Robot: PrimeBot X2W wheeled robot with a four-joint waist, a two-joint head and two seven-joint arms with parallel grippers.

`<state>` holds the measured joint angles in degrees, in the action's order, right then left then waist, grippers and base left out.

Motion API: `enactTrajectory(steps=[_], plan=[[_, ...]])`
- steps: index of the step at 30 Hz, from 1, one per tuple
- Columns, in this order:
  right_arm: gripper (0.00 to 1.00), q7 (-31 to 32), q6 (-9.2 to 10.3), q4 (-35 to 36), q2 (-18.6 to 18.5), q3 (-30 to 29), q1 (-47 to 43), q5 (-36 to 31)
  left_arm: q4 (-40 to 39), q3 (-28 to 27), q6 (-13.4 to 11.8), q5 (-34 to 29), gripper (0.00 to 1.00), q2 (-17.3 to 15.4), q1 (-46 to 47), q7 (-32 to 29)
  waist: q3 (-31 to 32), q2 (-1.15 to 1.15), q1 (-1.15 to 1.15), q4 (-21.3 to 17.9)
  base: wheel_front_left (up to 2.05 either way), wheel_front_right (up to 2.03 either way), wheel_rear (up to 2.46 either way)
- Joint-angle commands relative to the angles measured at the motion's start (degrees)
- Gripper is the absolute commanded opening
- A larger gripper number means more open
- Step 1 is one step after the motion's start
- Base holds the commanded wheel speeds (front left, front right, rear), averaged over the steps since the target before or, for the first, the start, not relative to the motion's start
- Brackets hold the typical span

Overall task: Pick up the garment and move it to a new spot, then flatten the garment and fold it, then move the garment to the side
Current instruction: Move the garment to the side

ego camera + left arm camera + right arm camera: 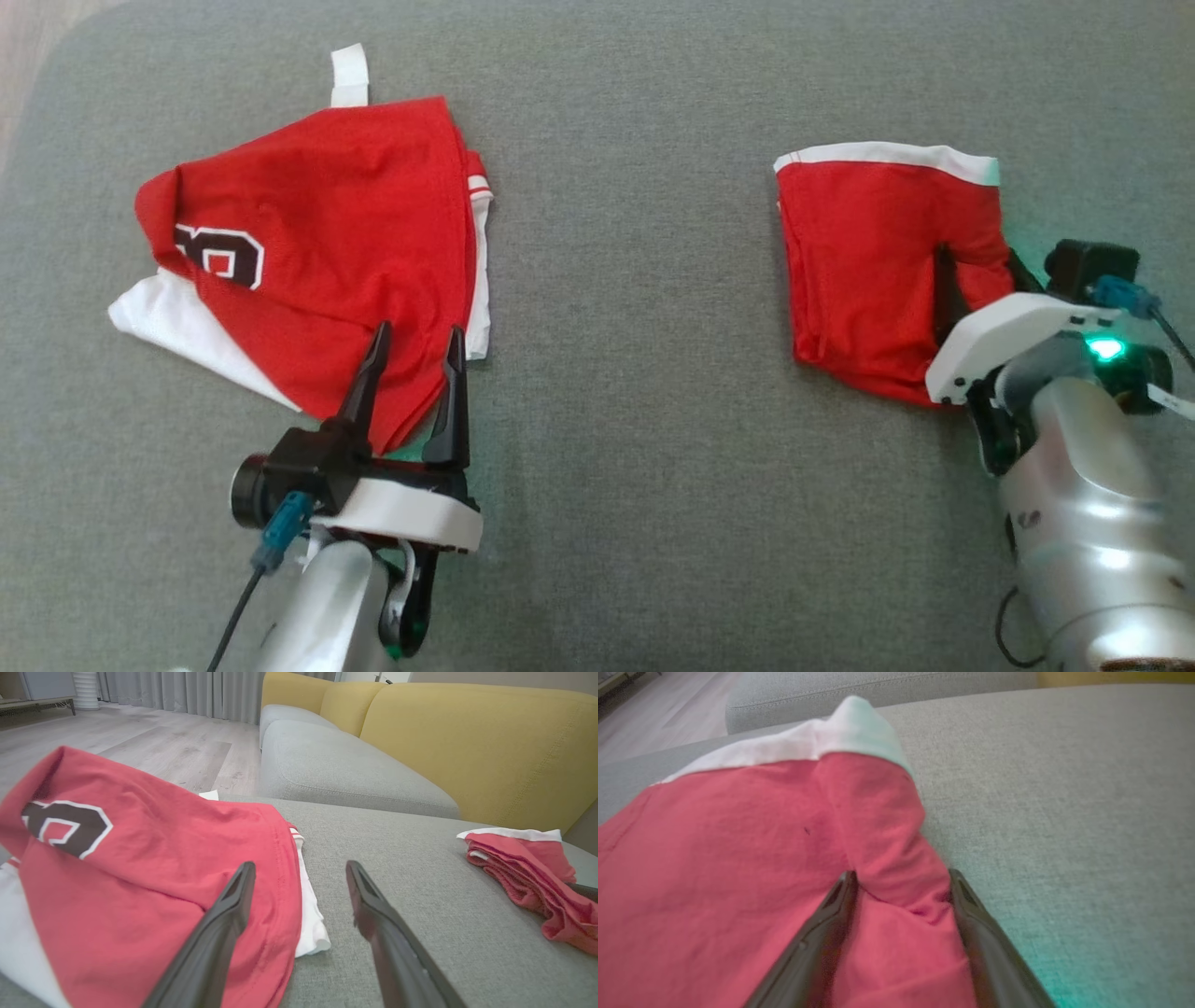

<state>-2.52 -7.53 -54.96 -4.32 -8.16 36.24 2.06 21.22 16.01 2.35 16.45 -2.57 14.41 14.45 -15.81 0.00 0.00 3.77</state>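
Presently, two red garments lie well apart on the grey cushion [635,392].

At the left, the left garment [317,233], a red and white jersey with a black numeral [219,254], lies loosely doubled over. White cloth shows beneath its left and right edges. It is neither flat nor neatly folded. The left tool [418,329] hovers over the near hem, fingers wide and nothing between them. In the left wrist view, one finger sits above red cloth and the other above bare cushion.

At the right, the right garment [859,252] lies as a compact folded block with a white band [887,154] along its far edge. The right tool [902,873] is set into the near right corner. Its fingers are spread wide, and a raised ridge of red cloth stands between them, touching both but not pinched.

Assessment: the right garment appears folded, so the step in hand is judged to be moving it to the side. Whether its present spot is final cannot be determined. The next move calls for the right tool to close firmly on the ridge, taking all layers so the fold does not open, then to lift low and carry. Should that piece be finished, the left tool needs to drop onto the hem, close, and carry the jersey to open cushion for flattening.
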Motion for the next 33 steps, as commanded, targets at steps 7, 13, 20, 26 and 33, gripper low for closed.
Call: enactTrajectory(steps=[7, 13, 20, 26, 33], plan=[[0.0, -2.59, 0.04, -3.25, 1.42, 3.47, 1.03, 0.26, -1.38, -2.79, 0.02, -1.06, 1.0, -0.31, 1.84, 0.55, 1.25, 0.0, 0.0, -1.18, 0.0, 0.0, 0.0], [0.0, -4.81, 0.04, -1.27, -2.54, 3.91, 2.04, -4.74, -1.5, -3.07, -0.19, -0.8, 1.0, -0.31, 0.81, 0.55, 3.22, 0.0, 0.0, -2.36, 0.0, 0.0, 0.0], [0.0, -1.58, 0.04, 1.28, -14.37, 6.21, 2.9, -9.35, -2.09, -3.34, -0.23, -0.54, 1.0, -0.31, 0.89, 0.55, 2.98, 0.0, 0.0, -2.77, 0.0, 0.0, 0.0], [0.0, 1.85, 0.04, 2.74, -25.08, 6.41, 3.9, -11.4, -2.85, -3.58, 0.11, -0.39, 1.0, -0.31, 1.96, 0.55, 0.49, 0.0, 0.0, -1.92, 0.0, 0.0, 0.0], [0.0, 3.54, 0.04, 3.61, -31.69, 2.79, 3.62, -14.5, -2.95, -3.71, 0.44, -0.35, 1.0, -0.31, 3.35, 0.55, -2.17, 0.0, 0.0, -0.37, 0.0, 0.0, 0.0]])
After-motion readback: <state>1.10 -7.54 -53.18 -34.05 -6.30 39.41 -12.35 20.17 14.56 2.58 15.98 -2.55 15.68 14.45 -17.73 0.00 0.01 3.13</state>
